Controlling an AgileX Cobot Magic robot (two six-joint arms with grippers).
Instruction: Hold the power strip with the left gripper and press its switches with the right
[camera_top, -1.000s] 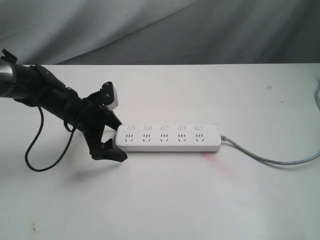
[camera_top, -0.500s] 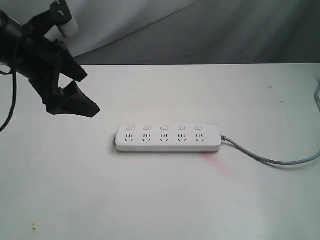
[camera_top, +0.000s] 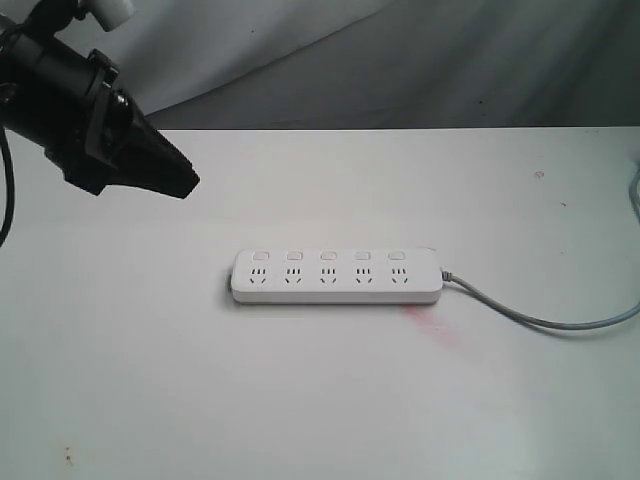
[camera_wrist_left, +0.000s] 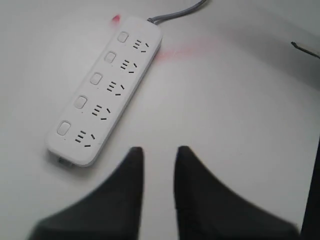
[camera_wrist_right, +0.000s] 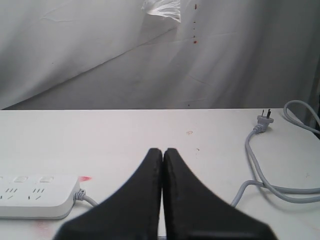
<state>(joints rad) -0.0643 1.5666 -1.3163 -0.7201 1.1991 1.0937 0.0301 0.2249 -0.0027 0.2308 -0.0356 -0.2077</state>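
— What has changed with the left gripper (camera_top: 188, 183)?
— A second ago it sat low at the left end of the power strip (camera_top: 336, 276), jaws wide. Now it hangs high, well apart from the strip, its fingers drawn to a narrow gap with nothing between them.
— And the strip?
— Same place, flat on the white table (camera_top: 320, 420), its switches (camera_top: 328, 255) facing up. The grey cord (camera_top: 540, 320) trails right past a red smudge (camera_top: 430, 325).
— The right gripper (camera_wrist_right: 162, 150)?
— Fingers pressed together, empty; the strip's cord end shows in its wrist view
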